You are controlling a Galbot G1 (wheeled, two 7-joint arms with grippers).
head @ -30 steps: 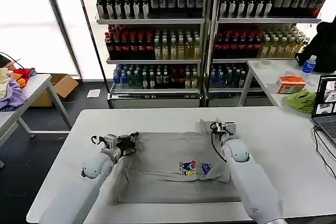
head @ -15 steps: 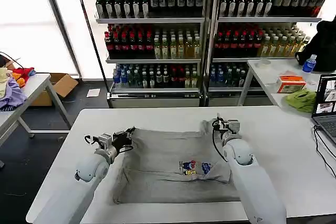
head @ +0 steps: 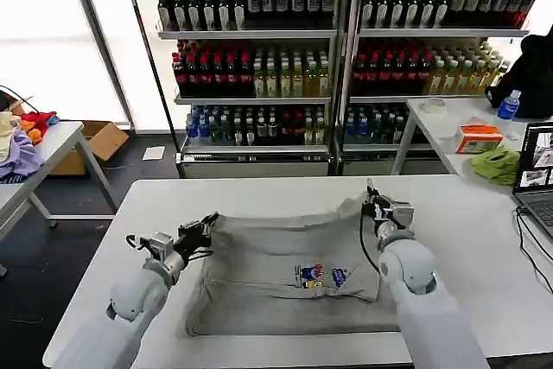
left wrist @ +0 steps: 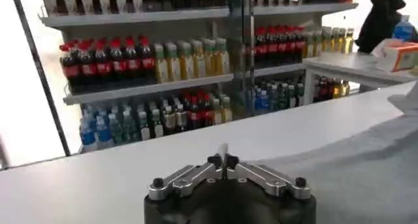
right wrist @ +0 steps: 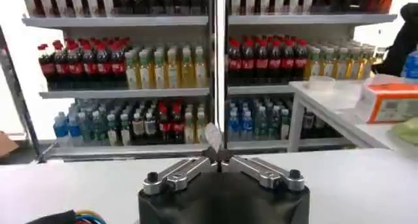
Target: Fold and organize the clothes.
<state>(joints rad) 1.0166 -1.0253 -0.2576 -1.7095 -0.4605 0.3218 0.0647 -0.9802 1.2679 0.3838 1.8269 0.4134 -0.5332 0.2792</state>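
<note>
Both arms have drawn outward since a second ago, the left toward 9 o'clock and the right toward 3, and the far edge of the grey T-shirt (head: pixel 289 274) has gone from slack to taut between them. On the white tabletop (head: pixel 259 192) the shirt lies spread at centre, chest print up, its near hem flat at 6 o'clock and its far edge lifted. At 9 o'clock the left tool (head: pixel 197 232) is pinched shut on one far corner; in its wrist view the fingertips (left wrist: pixel 223 160) meet over a sliver of cloth. At 2 o'clock the right tool (head: pixel 378 205) is clamped on the other corner in the same way. I'd judge this the stretch-and-smooth step before a fold; next, both arms need to carry that edge together toward the near hem, keeping the tension even.
</note>
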